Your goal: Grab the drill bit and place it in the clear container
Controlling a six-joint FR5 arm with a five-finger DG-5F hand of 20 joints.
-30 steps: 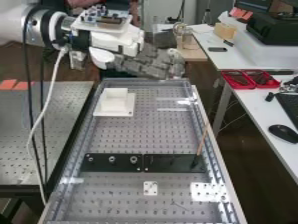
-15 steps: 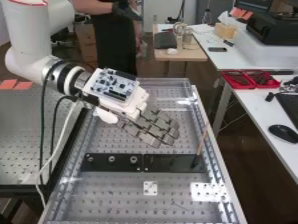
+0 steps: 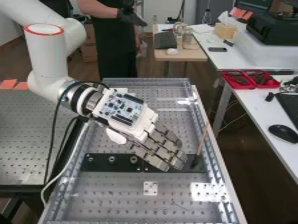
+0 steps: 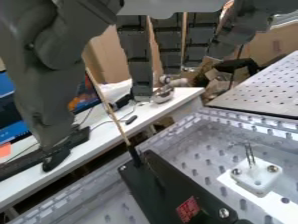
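Perforated worktop (image 3: 106, 200) lies beneath an open robot hand (image 3: 158, 150)

White desk (image 3: 256, 107) space is set along the right of the high view, where red trays (image 3: 241, 85) and a black mouse (image 3: 284, 133) are laid out. On the perforated worktop, a long dark plate (image 3: 101, 166) is set crosswise, and the robot hand is held over its middle part, tilted down towards the plate's right end.

The robot hand is seen to be open: its fingers (image 4: 136, 55) are extended, close beside one another, and its thumb (image 4: 36, 95) is set well apart from them. Nothing is seen to be gripped. The plate is not touched by the fingertips.

Near the fingertips, a thin tan rod (image 3: 201, 140) with a dark lower end is stood in the plate's right end, leaning slightly. Close to its foot, a thin dark upright piece (image 4: 157, 179) is seen rising from the plate; whether this is the drill bit cannot be told for certain. Beside the plate, a white block (image 4: 256, 177) is topped by two thin metal pins.
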